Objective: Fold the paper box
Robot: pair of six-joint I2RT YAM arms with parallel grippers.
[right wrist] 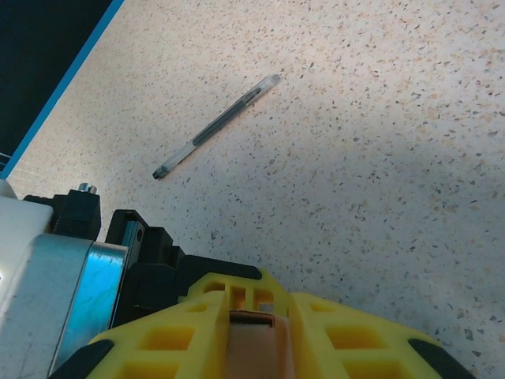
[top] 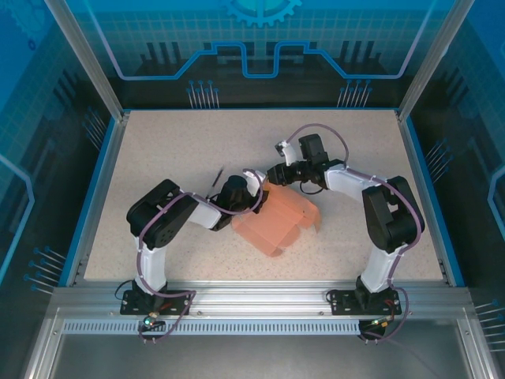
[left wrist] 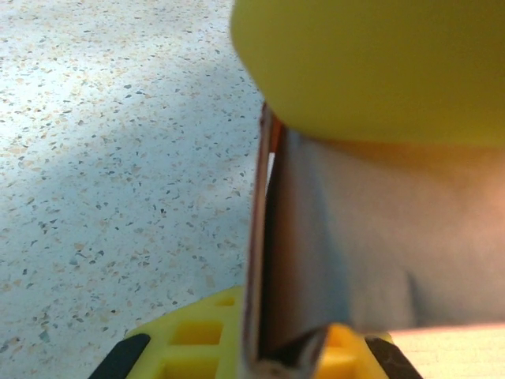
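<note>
- From above, I am looking at the paper box [top: 278,223] lying near the middle of the table [top: 158,150], a little toward the near side and between my two arms.
- It is sitting skewed to the table edges. One corner is pointing at the near edge, and the far corner is reaching up to where my grippers are meeting.
- My left gripper [top: 241,192] and my right gripper [top: 272,175] are working just beside each other at that far corner.
- A pen [top: 215,178] is lying just left of them, pointing slantwise toward the far side.
- Open table is stretching out to the blue rim [top: 102,181] on the left, the right and the far side.
- At my left wrist, my left gripper [left wrist: 264,351] is closing on the paper box [left wrist: 363,237]. The thin card is standing on edge between the yellow fingers and running straight up the view.
- A big blurred yellow pad [left wrist: 371,63] is pressing close at the top of the card. I cannot tell whose it is.
- Bare table [left wrist: 102,158] is lying open to the left.
- At my right wrist, my right gripper [right wrist: 252,347] is pinching a strip of the paper box [right wrist: 251,322] between its yellow fingers.
- A grey and black housing [right wrist: 79,260] is crowding in at the left.
- The pen [right wrist: 217,125] is lying well ahead on the table [right wrist: 379,158], slanting up to the right. The blue rim [right wrist: 63,79] is running beyond it.
</note>
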